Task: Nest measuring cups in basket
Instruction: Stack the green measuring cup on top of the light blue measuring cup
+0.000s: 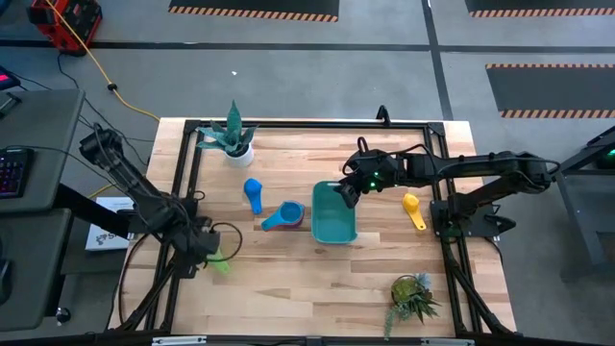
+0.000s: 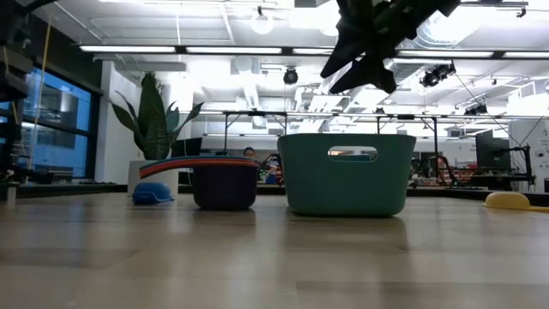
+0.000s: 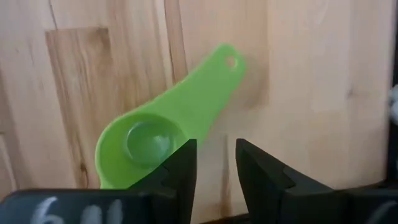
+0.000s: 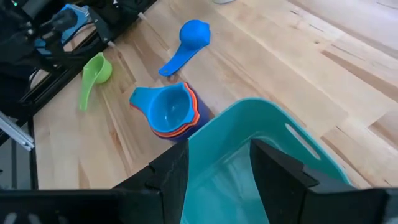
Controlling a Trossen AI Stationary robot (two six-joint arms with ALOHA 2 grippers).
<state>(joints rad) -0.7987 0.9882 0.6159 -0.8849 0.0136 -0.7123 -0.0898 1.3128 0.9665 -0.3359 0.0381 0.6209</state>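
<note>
Two grippers apart, holding nothing: left gripper (image 3: 214,163) over green cup (image 3: 146,146), partly hidden; right gripper (image 4: 217,165) above basket (image 4: 261,124), stacked cups (image 1: 284,217) at nine o'clock.

Past my right gripper (image 4: 217,171), its fingers (image 4: 171,171) parted, I see the teal basket (image 4: 292,155) directly below. At ten o'clock sits a nested stack of cups (image 4: 166,112); a green cup (image 4: 93,74) and an upside-down blue cup (image 4: 186,40) lie on the table (image 4: 280,68) beyond.
</note>
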